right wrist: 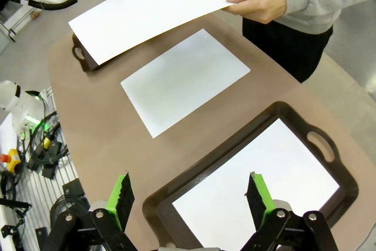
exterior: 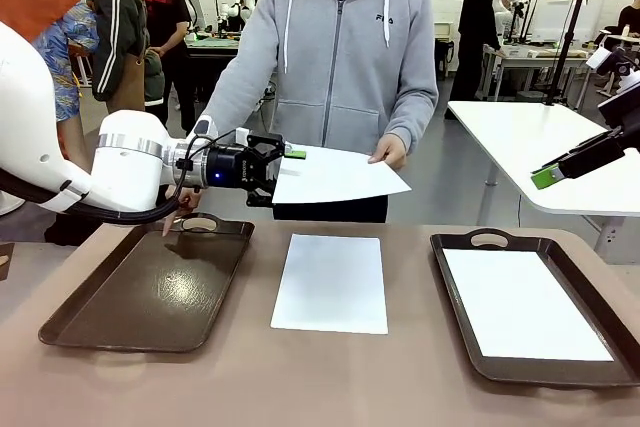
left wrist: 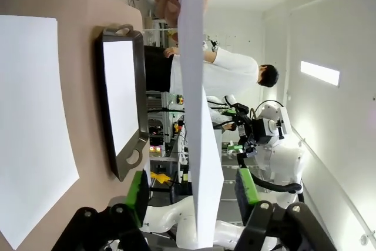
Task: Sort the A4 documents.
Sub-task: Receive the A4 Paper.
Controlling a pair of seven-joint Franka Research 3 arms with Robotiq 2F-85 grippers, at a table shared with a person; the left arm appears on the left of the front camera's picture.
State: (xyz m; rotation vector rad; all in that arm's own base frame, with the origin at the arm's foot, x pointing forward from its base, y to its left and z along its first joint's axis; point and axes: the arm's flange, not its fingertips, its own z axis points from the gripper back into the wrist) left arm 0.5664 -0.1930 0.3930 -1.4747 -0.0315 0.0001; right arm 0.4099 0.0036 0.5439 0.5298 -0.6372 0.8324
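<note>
Brown tabletop (exterior: 330, 377). We list: plain white A4 paper sheet (exterior: 340, 175), aloft, long axis running from person's hand (exterior: 388, 152) to left end effector (left wrist: 191, 192), jaws parted either side; right end effector (right wrist: 191, 195) wide, farther.

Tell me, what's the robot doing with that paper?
A person's hand holds out an A4 sheet, and the left pincer has its pads either side of the other edge, not touching yet. A second sheet lies on the table between the left tray and the right tray, where a third sheet lies. The right pincer hangs open above that tray.
</note>
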